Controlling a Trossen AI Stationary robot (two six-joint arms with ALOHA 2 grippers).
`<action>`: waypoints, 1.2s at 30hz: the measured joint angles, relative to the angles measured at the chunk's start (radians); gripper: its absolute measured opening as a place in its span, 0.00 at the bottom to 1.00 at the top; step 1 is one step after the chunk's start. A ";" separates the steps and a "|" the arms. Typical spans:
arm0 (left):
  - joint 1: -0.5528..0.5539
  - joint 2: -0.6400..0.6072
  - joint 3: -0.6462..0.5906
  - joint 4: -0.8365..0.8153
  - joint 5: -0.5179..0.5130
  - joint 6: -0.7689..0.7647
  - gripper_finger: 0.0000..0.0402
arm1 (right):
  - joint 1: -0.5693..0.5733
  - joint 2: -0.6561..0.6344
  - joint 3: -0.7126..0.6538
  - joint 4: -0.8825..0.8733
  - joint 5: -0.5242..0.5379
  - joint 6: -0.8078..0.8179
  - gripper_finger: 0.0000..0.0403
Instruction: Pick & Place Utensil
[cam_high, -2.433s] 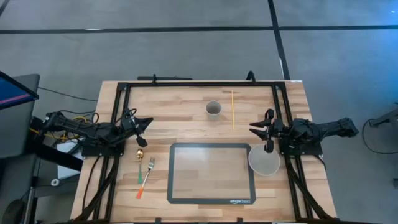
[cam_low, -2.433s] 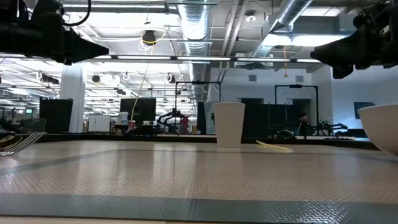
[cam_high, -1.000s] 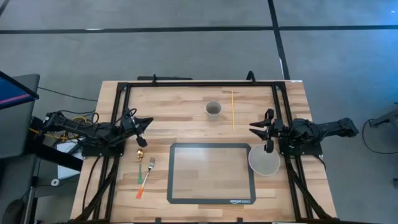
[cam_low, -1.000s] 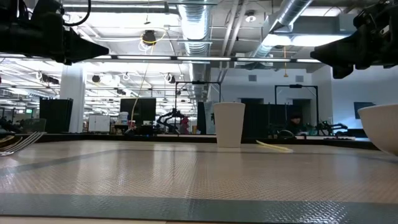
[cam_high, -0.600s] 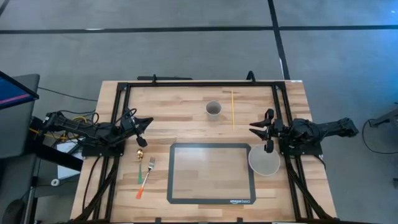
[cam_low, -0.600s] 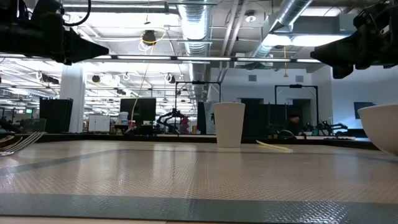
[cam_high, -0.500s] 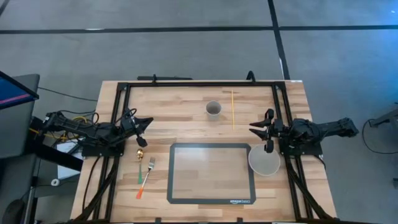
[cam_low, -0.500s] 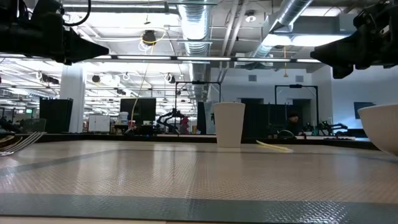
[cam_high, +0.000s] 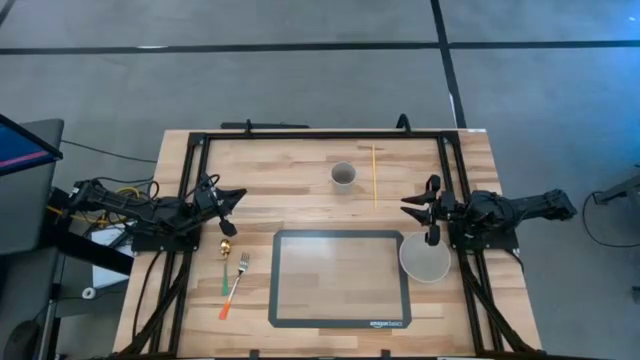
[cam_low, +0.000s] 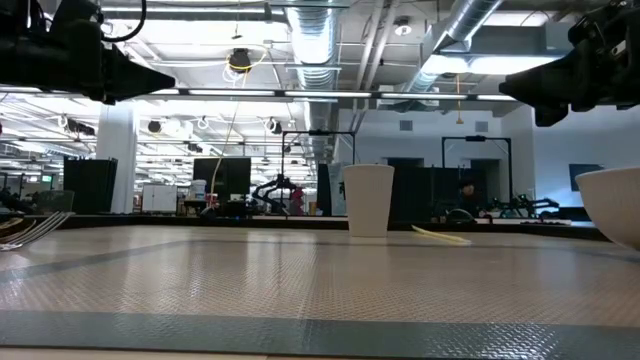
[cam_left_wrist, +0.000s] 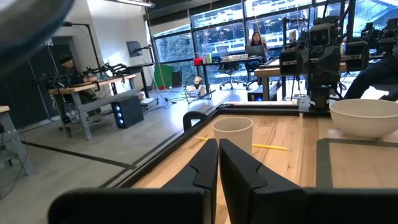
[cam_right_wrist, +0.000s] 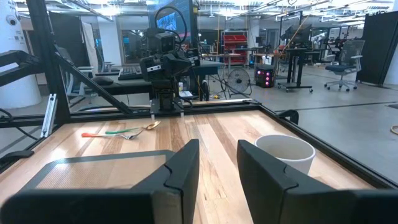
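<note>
A wooden table (cam_high: 300, 165) seen from above. At its left edge the left gripper (cam_high: 229, 197) hovers with fingers (cam_left_wrist: 199, 168) nearly together, holding nothing. Just below it lie a gold spoon (cam_high: 226, 249) and a fork (cam_high: 235, 283) with an orange handle, side by side, left of a dark-framed mat (cam_high: 338, 276). A white cup (cam_high: 343, 175) and a chopstick (cam_high: 375, 177) sit behind the mat. A white bowl (cam_high: 425, 258) touches the mat's right edge. The right gripper (cam_high: 418, 207) hovers above it, narrowly parted, empty.
</note>
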 joint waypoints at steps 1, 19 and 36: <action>0.000 0.000 0.000 0.000 0.000 0.000 0.04 | 0.000 0.000 0.000 0.000 0.000 0.000 0.26; 0.000 0.000 0.000 0.010 0.004 -0.142 0.04 | -0.001 0.000 -0.003 0.195 0.003 0.275 0.26; 0.002 0.000 0.003 0.273 0.152 -0.135 0.05 | 0.003 0.064 -0.001 0.270 0.034 0.128 0.26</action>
